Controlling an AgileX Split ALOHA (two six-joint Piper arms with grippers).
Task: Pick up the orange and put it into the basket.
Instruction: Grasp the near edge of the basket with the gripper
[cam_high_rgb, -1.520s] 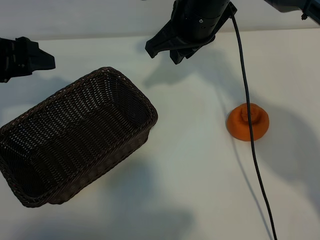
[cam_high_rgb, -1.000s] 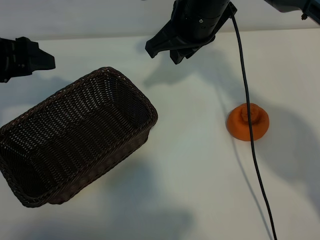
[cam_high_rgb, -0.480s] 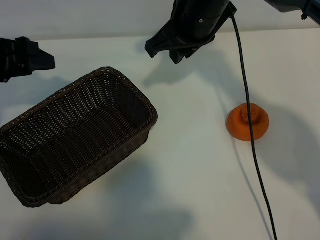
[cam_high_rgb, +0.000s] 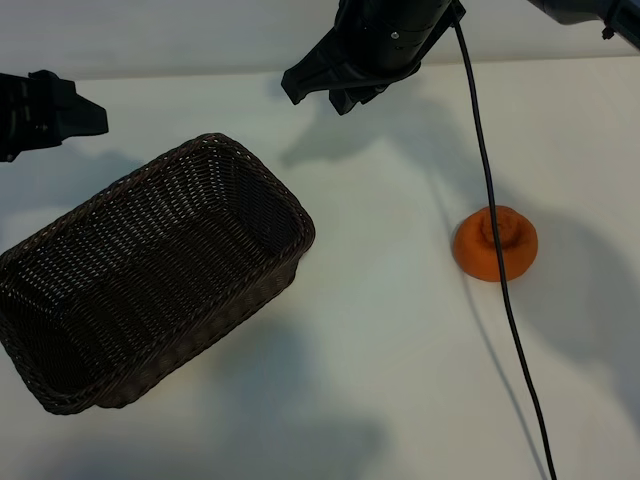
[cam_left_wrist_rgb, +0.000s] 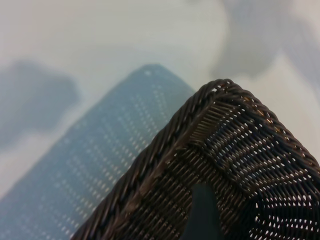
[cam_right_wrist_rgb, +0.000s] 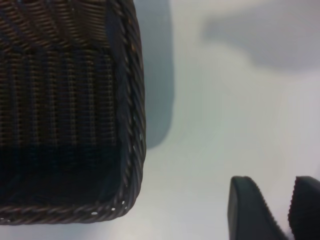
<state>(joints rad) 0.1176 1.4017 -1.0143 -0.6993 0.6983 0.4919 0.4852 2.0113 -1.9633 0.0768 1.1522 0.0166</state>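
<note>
The orange (cam_high_rgb: 475, 250) lies on the white table at the right, with a black cable (cam_high_rgb: 505, 320) running across it. The dark wicker basket (cam_high_rgb: 300, 215) stands empty at the left. My right gripper (cam_high_rgb: 315, 95) hangs at the top centre, above the table between basket and orange and well away from the orange. It is open, its fingers (cam_right_wrist_rgb: 250, 210) a narrow gap apart with nothing between them. The right wrist view shows a basket corner (cam_right_wrist_rgb: 135, 100). My left gripper (cam_high_rgb: 95, 118) is parked open at the far left, over the basket's rim (cam_left_wrist_rgb: 165, 140).
The white table (cam_high_rgb: 400, 330) carries only the basket and the orange. The cable trails from the right arm down to the front edge. Shadows of the arms fall on the tabletop.
My right gripper has shifted slightly up and to the left in the exterior view. Orange, basket and left arm have not moved.
</note>
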